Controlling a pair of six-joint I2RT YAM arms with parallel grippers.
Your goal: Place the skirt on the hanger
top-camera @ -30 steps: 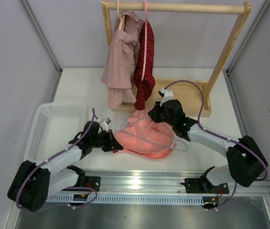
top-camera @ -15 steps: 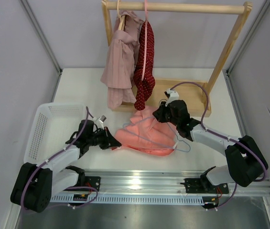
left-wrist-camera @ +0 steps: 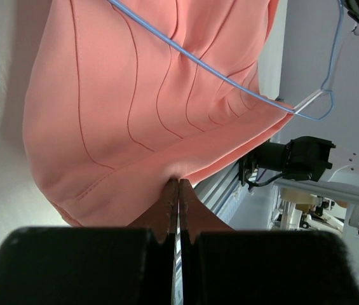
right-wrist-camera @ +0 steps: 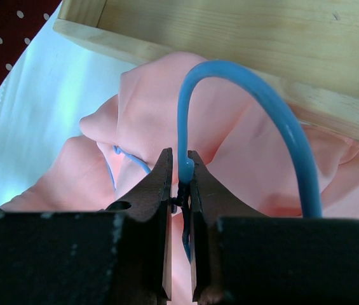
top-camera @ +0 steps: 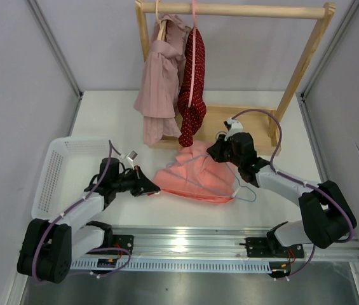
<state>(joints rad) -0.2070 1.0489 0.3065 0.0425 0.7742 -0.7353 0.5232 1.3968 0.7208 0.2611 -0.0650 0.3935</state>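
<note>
Top external view: the salmon skirt (top-camera: 195, 181) lies crumpled on the desk (top-camera: 115, 114) near the middle of the near edge, between the two arms. The left end effector (top-camera: 154, 190) is clenched on the skirt's left near hem; in the left wrist view its tips (left-wrist-camera: 178, 184) are pressed together with a fold of the pink cloth pinched between them. The right end effector (top-camera: 214, 151) sits at the skirt's far right corner, just in front of the rack's base, and in the right wrist view it (right-wrist-camera: 179, 171) is grasping the hook of the blue hanger (right-wrist-camera: 183, 127), the hook arching up over the cloth. There is one skirt and one blue hanger; two other garments hang on the one wooden rack (top-camera: 230, 9) at the far edge, a mauve striped garment (top-camera: 160, 89) and a dark red dotted garment (top-camera: 195, 82); one white basket (top-camera: 58, 165) stands at the left edge. The skirt's long axis runs roughly along the near edge, left to right. The hanger's thin wire crosses over the cloth the same way, its hook pointing toward the far edge.
</note>
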